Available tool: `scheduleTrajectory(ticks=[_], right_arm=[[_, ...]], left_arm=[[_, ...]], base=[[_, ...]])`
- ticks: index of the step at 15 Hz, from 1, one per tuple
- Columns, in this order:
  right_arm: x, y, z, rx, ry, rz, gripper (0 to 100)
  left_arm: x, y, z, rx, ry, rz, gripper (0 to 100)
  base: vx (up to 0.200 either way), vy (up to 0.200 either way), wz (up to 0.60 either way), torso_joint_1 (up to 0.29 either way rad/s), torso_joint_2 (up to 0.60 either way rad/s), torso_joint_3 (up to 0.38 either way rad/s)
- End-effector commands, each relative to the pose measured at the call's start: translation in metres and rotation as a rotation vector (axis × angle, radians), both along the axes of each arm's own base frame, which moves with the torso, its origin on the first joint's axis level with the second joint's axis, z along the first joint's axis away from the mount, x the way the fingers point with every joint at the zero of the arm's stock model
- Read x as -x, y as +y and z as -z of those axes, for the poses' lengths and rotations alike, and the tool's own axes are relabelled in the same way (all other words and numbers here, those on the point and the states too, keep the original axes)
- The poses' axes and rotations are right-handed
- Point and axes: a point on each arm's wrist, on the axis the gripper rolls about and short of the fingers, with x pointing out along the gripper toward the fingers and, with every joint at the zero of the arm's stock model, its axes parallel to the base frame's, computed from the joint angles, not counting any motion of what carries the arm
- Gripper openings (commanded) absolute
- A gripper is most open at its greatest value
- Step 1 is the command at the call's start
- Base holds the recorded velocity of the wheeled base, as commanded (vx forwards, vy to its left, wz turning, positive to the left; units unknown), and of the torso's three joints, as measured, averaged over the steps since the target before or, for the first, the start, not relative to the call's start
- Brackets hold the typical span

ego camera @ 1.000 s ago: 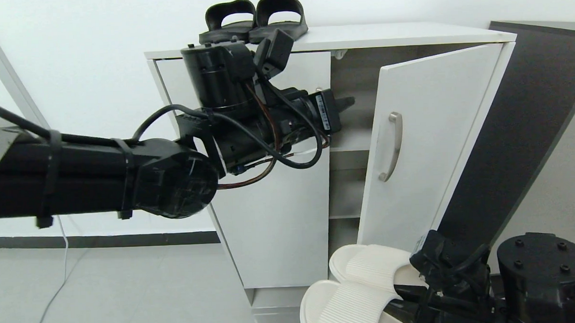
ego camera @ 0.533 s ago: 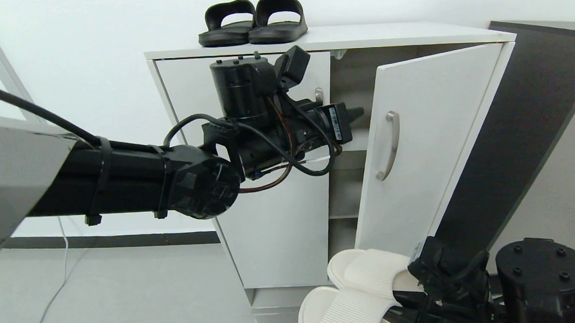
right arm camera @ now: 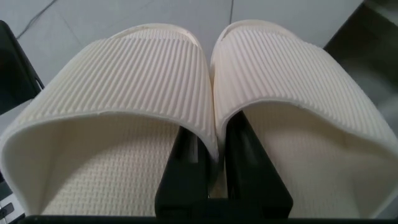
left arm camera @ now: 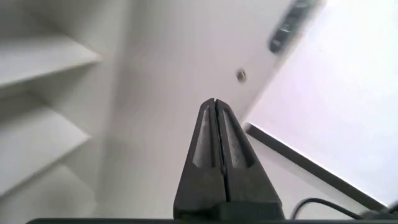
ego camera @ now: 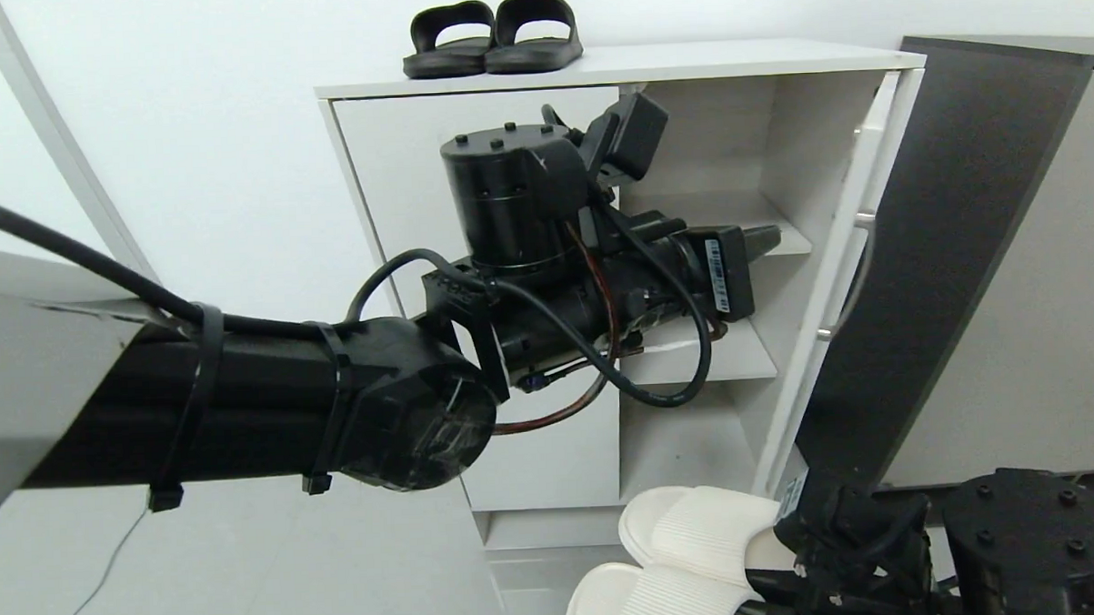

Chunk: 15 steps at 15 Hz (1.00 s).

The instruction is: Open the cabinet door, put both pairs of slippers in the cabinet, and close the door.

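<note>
Your door (ego camera: 792, 408) has swung from half open to nearly edge-on, baring the shelves (ego camera: 726, 360) of the cabinet (ego camera: 684, 61). The left hand (ego camera: 767, 238), fingers pressed together on nothing, has moved right into the opening by the upper shelf. The white slippers (ego camera: 692, 544), ribbed straps side by side, are pinched by their inner walls in the right hand (right arm camera: 214, 168), low before the opening. Black slippers (ego camera: 497, 41) sit on the cabinet top.
</note>
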Motion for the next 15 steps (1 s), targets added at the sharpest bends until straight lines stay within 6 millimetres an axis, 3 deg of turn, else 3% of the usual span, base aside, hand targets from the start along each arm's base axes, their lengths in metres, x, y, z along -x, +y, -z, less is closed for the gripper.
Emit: scheduleTrajectory(ticks=[1, 2, 4, 6, 7, 8, 10, 12, 13, 15], right_arm=[[0.0, 0.0, 0.0, 0.001, 0.0, -0.001, 0], [0.0, 0.0, 0.0, 0.001, 0.0, -0.001, 0], [-0.002, 0.001, 0.001, 0.001, 0.002, 0.011, 0], [-0.014, 0.003, -0.002, -0.009, -0.007, 0.065, 0], [-0.024, 0.005, -0.004, -0.011, -0.024, 0.139, 0], [-0.028, 0.007, -0.006, -0.021, -0.025, 0.175, 0], [-0.046, 0.021, -0.014, -0.09, -0.022, 0.339, 0], [-0.058, 0.023, -0.016, -0.089, -0.049, 0.431, 0], [-0.063, 0.022, -0.017, -0.091, -0.056, 0.456, 0], [-0.063, 0.021, -0.017, -0.093, -0.059, 0.463, 0]], left_arm=[[0.006, -0.001, -0.005, 0.018, -0.016, 0.011, 0], [0.004, 0.001, -0.005, 0.022, -0.02, 0.007, 0], [-0.012, 0.021, -0.011, 0.038, -0.036, -0.075, 0], [-0.018, 0.058, -0.024, 0.054, -0.039, -0.207, 0], [0.003, 0.087, -0.031, 0.054, -0.034, -0.268, 0], [0.018, 0.102, -0.033, 0.048, -0.027, -0.283, 0], [0.082, 0.179, -0.024, -0.086, -0.045, -0.444, 0], [0.115, 0.213, -0.015, -0.197, -0.044, -0.667, 0], [0.152, 0.236, -0.01, -0.173, -0.057, -0.797, 0], [0.206, 0.273, 0.008, -0.142, -0.127, -0.96, 0]], base=[[-0.2, 0.0, 0.0, 0.002, 0.0, 0.002], [-0.2, 0.0, 0.0, 0.002, 0.01, 0.002], [0.0, 0.0, 0.0, 0.0, 0.0, 0.0], [0.0, 0.0, 0.0, 0.0, 0.0, 0.0], [0.0, 0.0, 0.0, 0.0, 0.0, 0.0], [0.0, 0.0, 0.0, 0.0, 0.0, 0.0], [0.0, 0.0, 0.0, 0.0, 0.0, 0.0], [0.0, 0.0, 0.0, 0.0, 0.0, 0.0], [0.0, 0.0, 0.0, 0.0, 0.0, 0.0], [0.0, 0.0, 0.0, 0.0, 0.0, 0.0]])
